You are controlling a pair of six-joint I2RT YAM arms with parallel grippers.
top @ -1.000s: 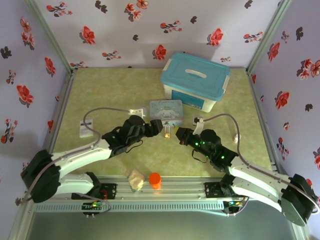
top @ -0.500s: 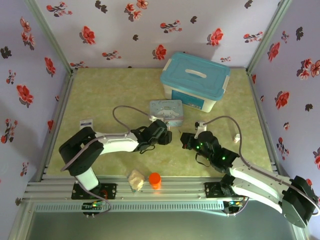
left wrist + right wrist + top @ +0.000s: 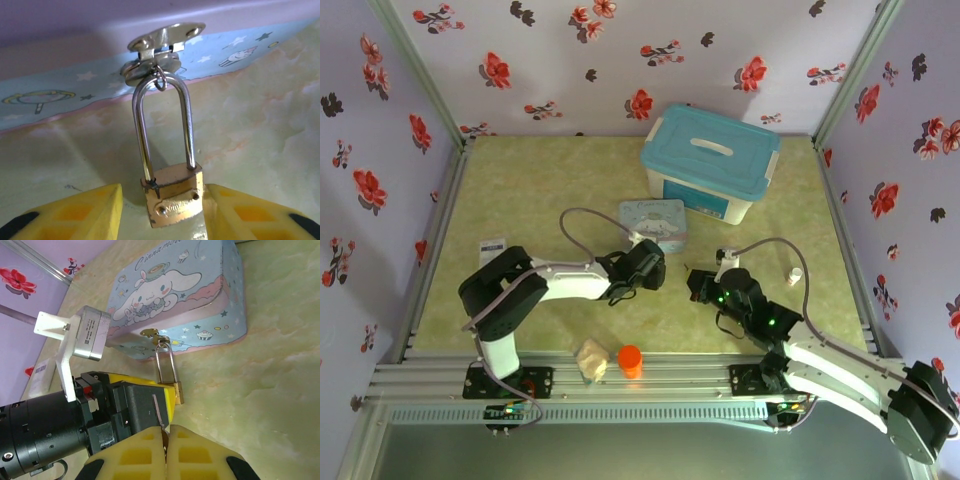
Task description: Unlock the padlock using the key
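Two robot arms are working at a small brass padlock (image 3: 172, 197), which is not yet unlocked.
The padlock is hanging from the clasp of a pale blue tin (image 3: 200, 305), its body lying on the table (image 3: 260, 125) with the shackle seated shut. The left gripper (image 3: 656, 268) is holding its jaws spread either side of the body. The right gripper (image 3: 167, 432) is pressing its jaws together, pinching the key (image 3: 159, 412) just beside the lock. Inserting and turning are remaining.
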